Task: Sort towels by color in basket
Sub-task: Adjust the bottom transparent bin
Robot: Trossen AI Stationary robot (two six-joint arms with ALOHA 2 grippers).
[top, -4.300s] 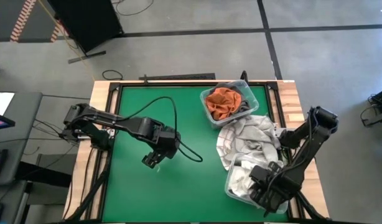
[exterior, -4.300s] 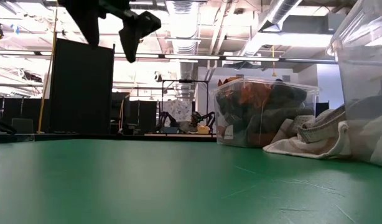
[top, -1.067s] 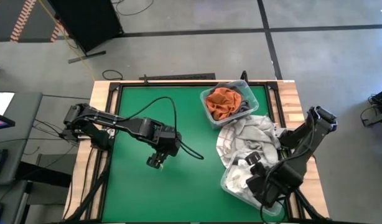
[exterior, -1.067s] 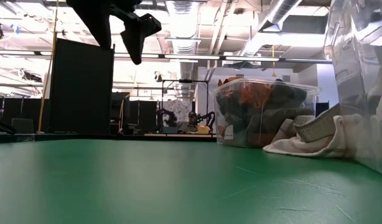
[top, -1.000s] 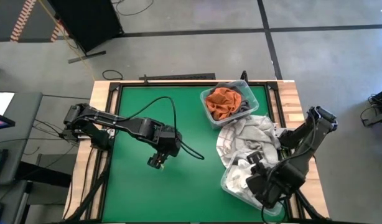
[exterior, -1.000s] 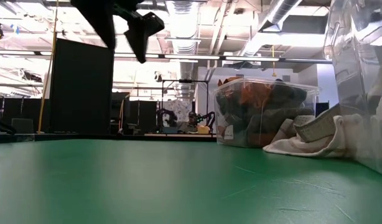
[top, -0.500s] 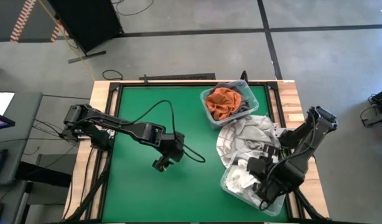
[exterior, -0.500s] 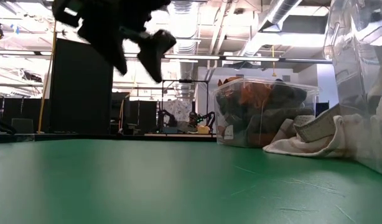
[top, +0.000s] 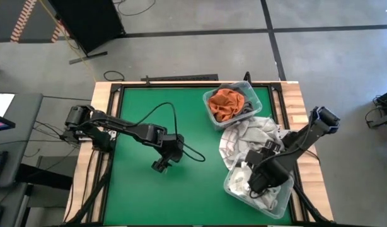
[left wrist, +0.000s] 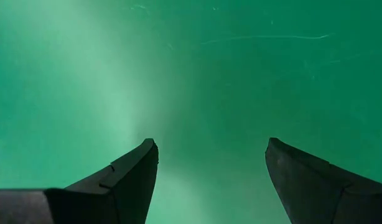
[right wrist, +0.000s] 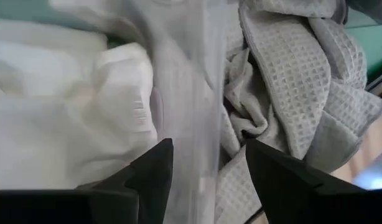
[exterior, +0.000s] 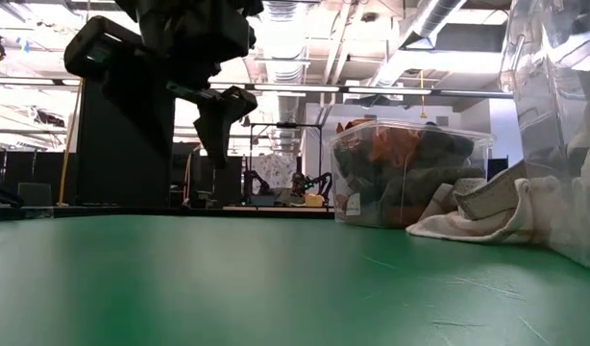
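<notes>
A clear far bin [top: 228,104] [exterior: 410,173] holds a rust orange towel [top: 223,103] and a dark grey one at its right side. A heap of grey plaid and whitish towels [top: 250,142] [exterior: 478,211] lies on the table between that bin and a clear near bin [top: 278,203]. White towels [right wrist: 66,124] lie in the near bin. My right gripper [top: 253,181] [right wrist: 206,146] is open above it, its fingers astride the bin's clear wall [right wrist: 191,93], grey plaid cloth [right wrist: 290,81] beyond. My left gripper [top: 161,165] [left wrist: 209,146] hangs open over bare green table.
Green mat [top: 149,120] takes up the table's left and middle, with wooden rails along both sides. A black cable [top: 171,116] loops over the left arm. In the low view the near bin's wall [exterior: 564,115] fills the right edge, with a workshop behind the table.
My left gripper has moved a little toward the table's right and near edges, dropped lower and turned about. My right gripper has swung from the near bin's right side toward the table's far edge, coming over the bin's white towels. The far bin and the heap have stayed put, but the near bin has shifted a little to the left.
</notes>
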